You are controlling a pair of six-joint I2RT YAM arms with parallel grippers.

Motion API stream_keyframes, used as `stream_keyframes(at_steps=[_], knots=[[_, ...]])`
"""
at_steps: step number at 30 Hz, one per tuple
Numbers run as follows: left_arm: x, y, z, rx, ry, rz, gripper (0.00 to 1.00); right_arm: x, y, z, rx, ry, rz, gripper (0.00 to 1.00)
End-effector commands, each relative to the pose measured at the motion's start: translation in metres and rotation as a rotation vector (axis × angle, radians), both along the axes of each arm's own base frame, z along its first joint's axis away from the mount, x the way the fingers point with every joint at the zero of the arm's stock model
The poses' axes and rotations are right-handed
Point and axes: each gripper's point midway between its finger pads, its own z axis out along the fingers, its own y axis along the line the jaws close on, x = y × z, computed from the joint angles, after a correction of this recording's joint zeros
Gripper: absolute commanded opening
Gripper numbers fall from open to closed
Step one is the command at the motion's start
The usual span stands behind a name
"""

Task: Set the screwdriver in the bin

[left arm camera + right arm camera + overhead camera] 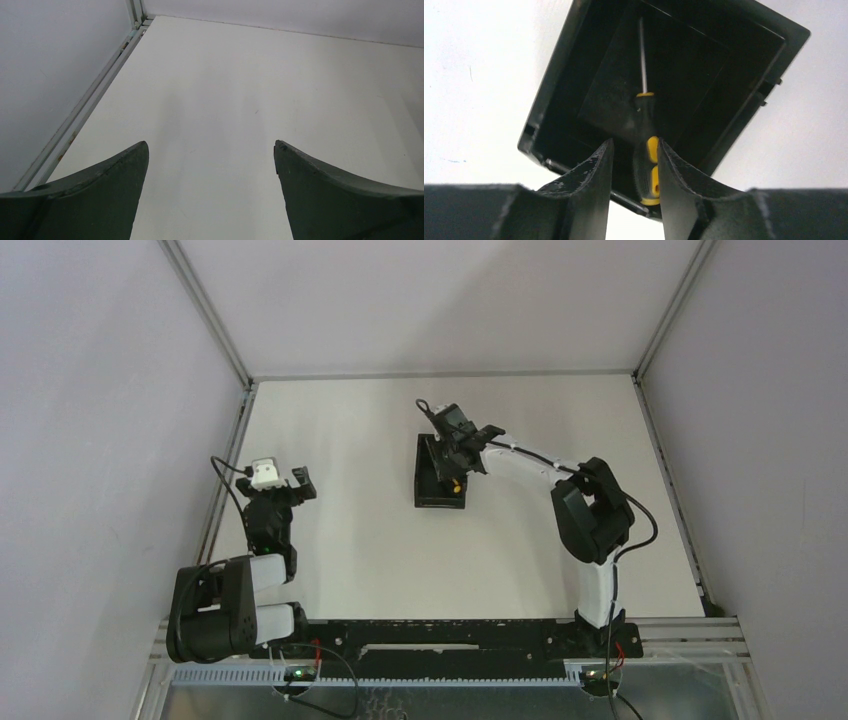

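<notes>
Yellow-black handle of the screwdriver (pixel 644 113) sits between fingers of the right end effector (pixel 635 145), inside the bin (pixel 555 98); can't tell if it's pinched. I'd spread wide, then lift straight up. Meanwhile the left end effector (pixel 211 150) gapes, idle.

In the right wrist view, the right arm's 2 dark fingers (pixel 589 185) are cut off by the bottom edge. They hide part of the near wall of the small black plastic bin (pixel 549 92). The slim screwdriver with the black-and-yellow handle (pixel 647 135) has 1 side behind a finger, so I cannot tell if they touch. Its thin metal tip shows clearly against the dark bin floor.

From above, the right arm (pixel 520 462) covers part of the bin (pixel 437 502), and the screwdriver (pixel 456 483) is only 1 tiny yellow dot.

In the left wrist view, the left arm's 2 dark green fingers (pixel 100 200) are cut off at the bottom too.
</notes>
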Motion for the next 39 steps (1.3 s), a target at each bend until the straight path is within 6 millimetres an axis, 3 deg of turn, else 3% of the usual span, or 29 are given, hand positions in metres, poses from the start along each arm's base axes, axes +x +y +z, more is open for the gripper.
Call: stream_keyframes(at_steps=[1,4,6,11,13,15,17,25,29,32,39], knots=[[0.001,0.001,0.009,0.008,-0.035,0.005,1.0,0.018,0.017,0.003,0.053,-0.068,0.011,0.48],[0.001,0.0,0.009,0.008,-0.035,0.003,1.0,0.019,0.019,0.003,0.068,-0.06,-0.01,0.55],[0.001,0.0,0.01,0.009,-0.036,0.003,1.0,0.019,0.021,0.016,0.089,-0.077,-0.013,0.6],[0.001,0.0,0.01,0.009,-0.035,0.003,1.0,0.013,0.02,0.083,0.156,-0.178,-0.029,0.65],[0.001,0.0,0.01,0.009,-0.036,0.003,1.0,0.009,0.013,0.115,0.194,-0.231,-0.049,0.72],[0.001,0.0,0.009,0.009,-0.035,0.003,1.0,0.004,-0.01,0.142,0.194,-0.292,-0.11,0.91],[0.001,0.0,0.009,0.009,-0.034,0.003,1.0,0.002,-0.042,0.155,0.164,-0.332,-0.201,0.99],[0.001,0.001,0.01,0.01,-0.036,0.005,1.0,-0.016,-0.213,0.154,0.049,-0.332,-0.575,1.0],[0.001,0.0,0.01,0.009,-0.036,0.003,1.0,-0.03,-0.276,0.142,0.01,-0.327,-0.708,1.0],[0.001,0.001,0.01,0.009,-0.036,0.004,1.0,-0.037,-0.294,0.141,0.02,-0.34,-0.752,1.0],[0.001,0.0,0.009,0.009,-0.034,0.004,1.0,-0.034,-0.29,0.15,0.085,-0.402,-0.73,1.0]])
